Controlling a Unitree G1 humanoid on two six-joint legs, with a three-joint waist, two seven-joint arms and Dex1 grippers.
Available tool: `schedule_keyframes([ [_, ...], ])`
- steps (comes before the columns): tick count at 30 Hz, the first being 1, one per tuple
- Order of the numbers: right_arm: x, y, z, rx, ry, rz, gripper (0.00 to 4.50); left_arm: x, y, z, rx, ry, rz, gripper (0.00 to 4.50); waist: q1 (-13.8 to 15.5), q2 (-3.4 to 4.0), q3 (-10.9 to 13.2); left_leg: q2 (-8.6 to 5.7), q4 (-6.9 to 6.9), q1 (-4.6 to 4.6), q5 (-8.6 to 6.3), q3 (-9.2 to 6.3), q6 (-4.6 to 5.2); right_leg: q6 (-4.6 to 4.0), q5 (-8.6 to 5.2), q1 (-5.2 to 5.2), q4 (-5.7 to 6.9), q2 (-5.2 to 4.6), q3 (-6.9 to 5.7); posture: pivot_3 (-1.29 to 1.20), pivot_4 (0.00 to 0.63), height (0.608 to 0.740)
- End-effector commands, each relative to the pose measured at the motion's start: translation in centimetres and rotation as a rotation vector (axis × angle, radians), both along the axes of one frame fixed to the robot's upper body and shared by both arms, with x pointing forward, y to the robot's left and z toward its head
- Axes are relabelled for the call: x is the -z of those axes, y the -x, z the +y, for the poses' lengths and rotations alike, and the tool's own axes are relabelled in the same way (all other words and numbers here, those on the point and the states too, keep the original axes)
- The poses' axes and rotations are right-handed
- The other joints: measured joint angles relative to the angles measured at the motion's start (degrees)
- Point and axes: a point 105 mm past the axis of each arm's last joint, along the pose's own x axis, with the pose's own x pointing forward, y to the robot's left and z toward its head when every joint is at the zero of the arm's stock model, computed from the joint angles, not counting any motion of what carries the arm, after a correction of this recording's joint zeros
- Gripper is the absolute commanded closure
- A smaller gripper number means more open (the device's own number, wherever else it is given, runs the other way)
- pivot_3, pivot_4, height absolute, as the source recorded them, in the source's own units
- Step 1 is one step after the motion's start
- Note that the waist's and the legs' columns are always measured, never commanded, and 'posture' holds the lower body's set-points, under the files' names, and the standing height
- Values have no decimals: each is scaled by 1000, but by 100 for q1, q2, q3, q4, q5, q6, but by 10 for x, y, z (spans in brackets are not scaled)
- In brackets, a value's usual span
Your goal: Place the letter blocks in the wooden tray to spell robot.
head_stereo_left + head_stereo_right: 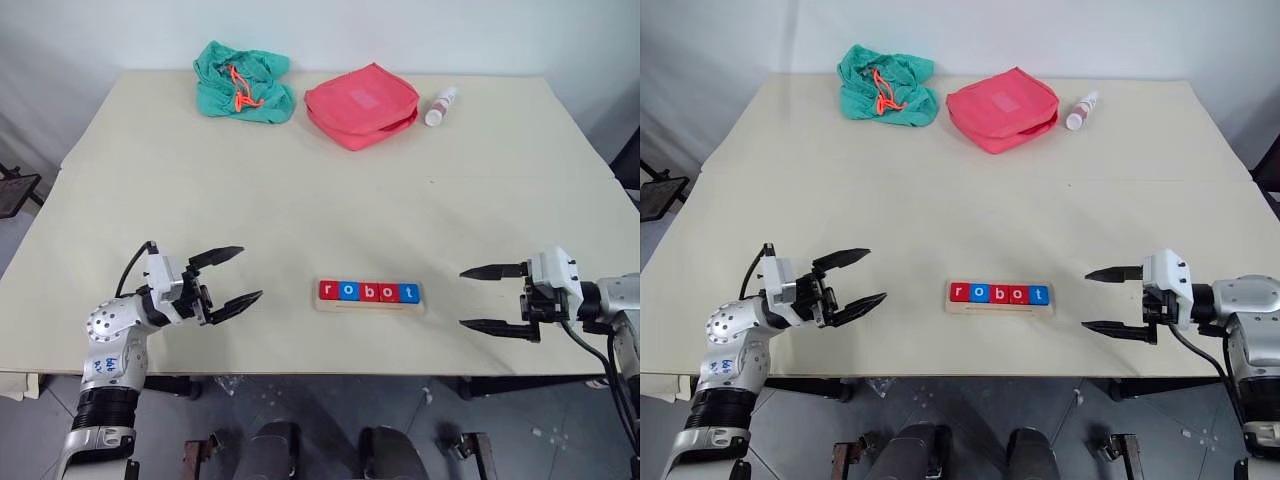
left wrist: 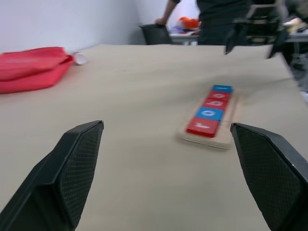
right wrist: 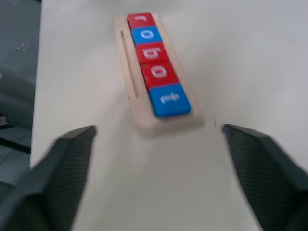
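1. The wooden tray (image 1: 369, 296) lies near the front edge of the table (image 1: 300, 180), midway between the two grippers and well apart from each.
2. The letter blocks (image 1: 369, 291) sit in the tray in one row, touching side to side: red r, blue o, red b, red o, blue t (read from the robot's left, they spell "robot").
3. The left gripper (image 1: 234, 275) hangs to the left of the tray with its jaws spread wide and nothing between them, its fingers pointing toward the tray.
4. The right gripper (image 1: 478, 297) hangs to the right of the tray, jaws likewise wide apart and empty, fingers pointing back toward the blue t end.
5. Bare tabletop separates each gripper from the tray.
6. At the far side of the table lie a crumpled teal cloth bag (image 1: 243, 82) with an orange cord, a red pouch (image 1: 361, 104) just to its right, and a small white bottle (image 1: 440, 106) on its side near the pouch.
7. The table is a pale beige, matte surface; behind it stands a plain white wall.
8. In the left wrist view a person in dark clothes (image 2: 219, 19) stands beyond the table's end.
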Motion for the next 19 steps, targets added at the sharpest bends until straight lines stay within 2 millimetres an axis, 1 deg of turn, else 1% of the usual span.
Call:
schedule_keyframes([
  [1,-10,1,-12,-23,-26,-43,47,-17,4,10,-20,26,-76,0,-2,0,0,1,-1,0,0,0,0,0,0,0,0,0,-2,0,150,740],
  [3,-10,-3,-16,-3,-55,-49,47,-20,-2,15,-66,56,-50,0,-1,0,0,2,0,0,0,0,0,0,0,0,-2,0,-3,0,150,740],
  [7,-9,-3,-20,3,-96,-58,47,-21,-4,24,-128,64,-46,0,12,0,0,0,3,0,0,-4,0,0,0,4,-2,-1,-4,0,150,740],
  [8,-10,-4,-20,2,-104,-53,47,-20,-6,26,-145,62,-19,0,11,0,0,0,3,0,0,-7,0,0,0,6,-1,-1,-7,0,150,740],
  [11,-14,-6,-19,-5,-125,-52,47,-24,-3,25,-135,75,-32,0,3,0,0,0,3,0,0,-4,0,0,0,5,-2,-1,-7,0,150,740],
  [14,-15,-4,-18,-17,-139,-43,47,-23,0,25,-131,67,-16,0,8,0,0,1,2,0,0,-4,0,0,0,4,-2,-1,-6,0,150,740],
  [17,-18,-5,-18,-18,-187,-42,47,-26,2,27,-116,74,-41,0,7,0,0,1,4,0,0,-6,0,0,0,6,-2,-1,-7,0,150,740],
  [19,-18,-7,-19,-9,-199,-39,47,-22,6,28,-89,57,-49,0,6,1,0,1,3,0,0,-5,0,0,0,6,-3,-1,-7,0,150,740],
])
